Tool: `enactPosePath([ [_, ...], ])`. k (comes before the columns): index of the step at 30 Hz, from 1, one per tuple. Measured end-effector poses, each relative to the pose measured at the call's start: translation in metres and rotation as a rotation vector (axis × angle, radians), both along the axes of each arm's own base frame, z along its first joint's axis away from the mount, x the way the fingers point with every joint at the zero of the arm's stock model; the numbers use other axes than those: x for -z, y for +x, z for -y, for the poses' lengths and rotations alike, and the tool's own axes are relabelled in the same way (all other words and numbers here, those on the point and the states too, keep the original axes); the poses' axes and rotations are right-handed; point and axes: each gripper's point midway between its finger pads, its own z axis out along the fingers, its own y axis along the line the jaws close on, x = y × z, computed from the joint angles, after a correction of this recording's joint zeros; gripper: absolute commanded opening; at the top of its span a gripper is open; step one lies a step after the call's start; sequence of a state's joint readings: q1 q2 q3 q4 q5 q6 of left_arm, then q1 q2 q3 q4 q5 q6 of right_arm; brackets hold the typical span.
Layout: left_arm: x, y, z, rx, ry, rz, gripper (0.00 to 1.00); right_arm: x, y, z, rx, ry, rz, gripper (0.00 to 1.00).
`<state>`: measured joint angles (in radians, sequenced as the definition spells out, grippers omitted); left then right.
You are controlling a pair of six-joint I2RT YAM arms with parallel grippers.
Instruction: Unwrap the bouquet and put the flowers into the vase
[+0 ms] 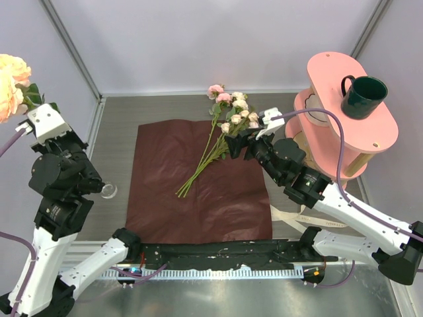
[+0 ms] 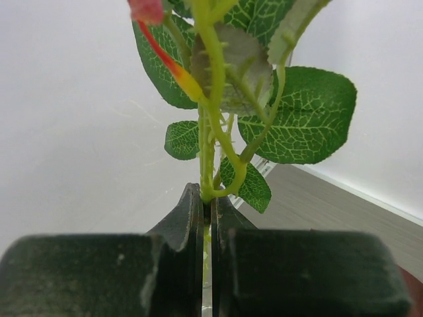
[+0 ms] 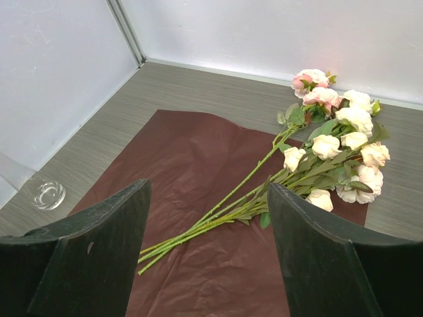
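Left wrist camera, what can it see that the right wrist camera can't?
Only the left wrist view shows one green stem with big leaves, pinched tight in the shut left end effector. Only the right wrist view shows the bunch of flowers lying on the dark red paper, the little glass vase off to the side, and the right end effector wide open, holding nothing. Both show the grey table and the white wall.

Before me the flowers (image 1: 231,122) lie on the far right of the paper (image 1: 172,191), the vase (image 1: 108,191) stands just left of it, the mug (image 1: 363,98) on the shelf (image 1: 330,72) at my right.
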<state>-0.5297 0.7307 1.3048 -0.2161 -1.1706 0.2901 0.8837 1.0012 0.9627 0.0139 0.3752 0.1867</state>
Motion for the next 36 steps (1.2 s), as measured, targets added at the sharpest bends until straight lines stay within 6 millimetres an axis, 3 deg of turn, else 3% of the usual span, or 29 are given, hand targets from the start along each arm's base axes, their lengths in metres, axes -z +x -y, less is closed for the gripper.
enactPosePath([
  [16,0.028,0.002,-0.008,-0.209,-0.095,-0.018,0.00,0.009,-0.001,0.000,-0.003,-0.013,-0.012,0.77],
  [36,0.100,0.004,-0.022,-0.336,-0.164,-0.053,0.01,0.023,-0.003,0.000,-0.011,-0.031,-0.030,0.77],
])
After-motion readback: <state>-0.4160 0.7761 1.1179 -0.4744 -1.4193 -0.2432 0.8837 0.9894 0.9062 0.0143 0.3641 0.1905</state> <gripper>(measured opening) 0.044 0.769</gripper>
